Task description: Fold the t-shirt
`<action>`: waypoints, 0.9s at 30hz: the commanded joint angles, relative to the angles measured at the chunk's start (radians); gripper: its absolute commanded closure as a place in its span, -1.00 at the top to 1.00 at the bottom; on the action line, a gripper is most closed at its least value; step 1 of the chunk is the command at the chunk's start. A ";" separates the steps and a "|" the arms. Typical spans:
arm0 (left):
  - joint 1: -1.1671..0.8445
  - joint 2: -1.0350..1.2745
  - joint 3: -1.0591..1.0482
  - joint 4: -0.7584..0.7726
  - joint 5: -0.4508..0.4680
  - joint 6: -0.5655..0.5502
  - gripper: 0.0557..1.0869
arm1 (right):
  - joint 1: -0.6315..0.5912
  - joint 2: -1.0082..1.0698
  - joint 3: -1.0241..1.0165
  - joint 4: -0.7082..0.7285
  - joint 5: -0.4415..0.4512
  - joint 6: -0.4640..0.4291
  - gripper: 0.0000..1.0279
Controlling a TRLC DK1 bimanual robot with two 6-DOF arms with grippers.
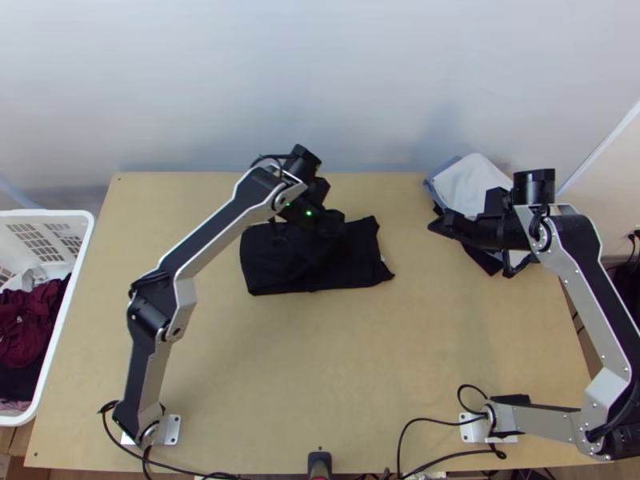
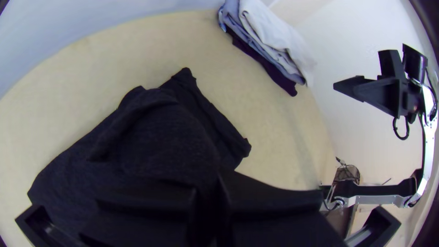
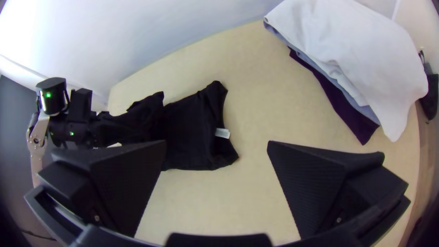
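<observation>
The black t-shirt [image 1: 276,260] lies folded into a rough rectangle at the table's upper middle; a small white tag [image 3: 222,133] shows at its edge. My left gripper [image 1: 340,226] is over the shirt, shut on a bunched layer of it that rises well above the rest. In the left wrist view the fingers of the left gripper [image 2: 212,194] meet against the dark cloth [image 2: 164,132]. My right gripper [image 1: 440,226] is held above the table, right of the shirt, near the stacked clothes. The right gripper [image 3: 217,151] stands wide open, holding nothing.
A stack of folded clothes, white on top [image 1: 470,180], lies at the table's upper right, partly under the right arm. A white basket [image 1: 70,308] with dark red and other clothes stands off the left edge. Cables run along the near edge.
</observation>
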 commanded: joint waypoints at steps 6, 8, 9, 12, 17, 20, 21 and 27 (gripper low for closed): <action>-0.074 0.079 0.040 0.028 0.001 -0.029 -0.57 | 0.033 -0.027 -0.052 0.019 0.039 -0.004 0.93; -0.094 0.093 0.042 0.040 0.001 -0.029 -0.57 | 0.045 -0.027 -0.061 0.031 0.059 0.000 0.93; -0.100 0.099 0.042 0.052 0.001 -0.029 -0.57 | 0.047 -0.025 -0.065 0.034 0.062 0.004 0.93; -0.125 0.119 0.068 0.094 0.005 -0.034 0.12 | 0.047 -0.024 -0.081 0.043 0.073 0.010 0.93; -0.165 0.085 0.072 0.256 0.010 -0.062 0.92 | 0.045 -0.024 -0.163 0.075 0.082 0.023 0.93; -0.171 0.073 0.072 0.298 0.010 -0.057 0.92 | 0.047 -0.024 -0.200 0.100 0.091 0.027 0.93; -0.166 0.068 0.072 0.310 0.010 -0.057 0.92 | 0.047 -0.022 -0.210 0.112 0.094 0.027 0.93; -0.105 -0.001 0.072 0.332 0.010 -0.058 0.92 | 0.079 0.017 -0.244 0.174 0.094 0.031 0.93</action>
